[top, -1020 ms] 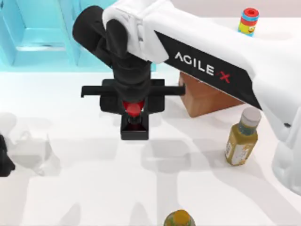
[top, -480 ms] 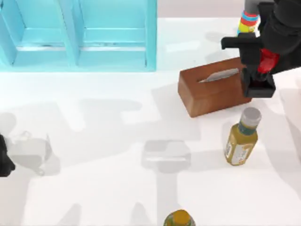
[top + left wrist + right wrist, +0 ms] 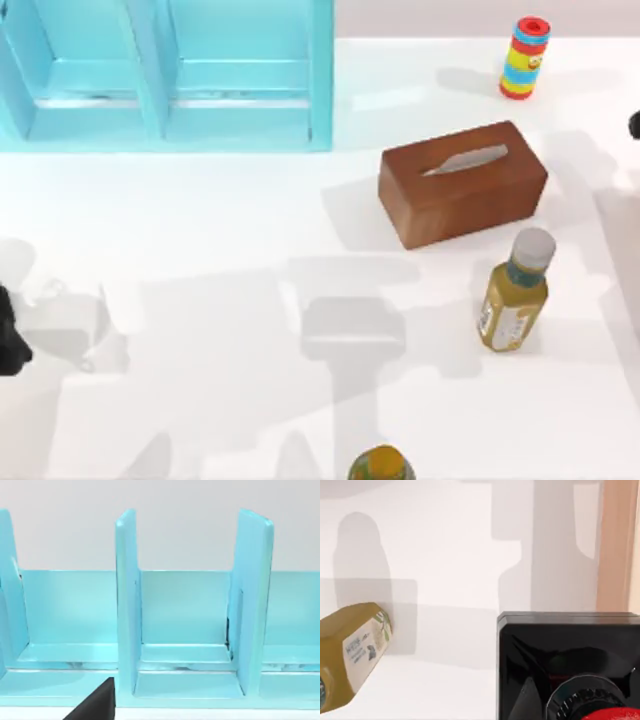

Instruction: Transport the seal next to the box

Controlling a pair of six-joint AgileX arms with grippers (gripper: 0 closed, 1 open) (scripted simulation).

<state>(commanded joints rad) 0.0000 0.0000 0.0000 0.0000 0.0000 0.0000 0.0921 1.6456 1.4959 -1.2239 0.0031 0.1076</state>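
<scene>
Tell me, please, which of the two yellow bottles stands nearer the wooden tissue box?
The grey-capped bottle with the pale label, just below the tissue box. The other bottle sits at the table's bottom edge, farther away.

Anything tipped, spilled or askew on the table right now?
Nothing stands out. The box sits flat, angled to the table edges, intact. The olive bottle and striped cylinder stand upright; nothing spilled. In the right wrist view the seal looks intact.
</scene>
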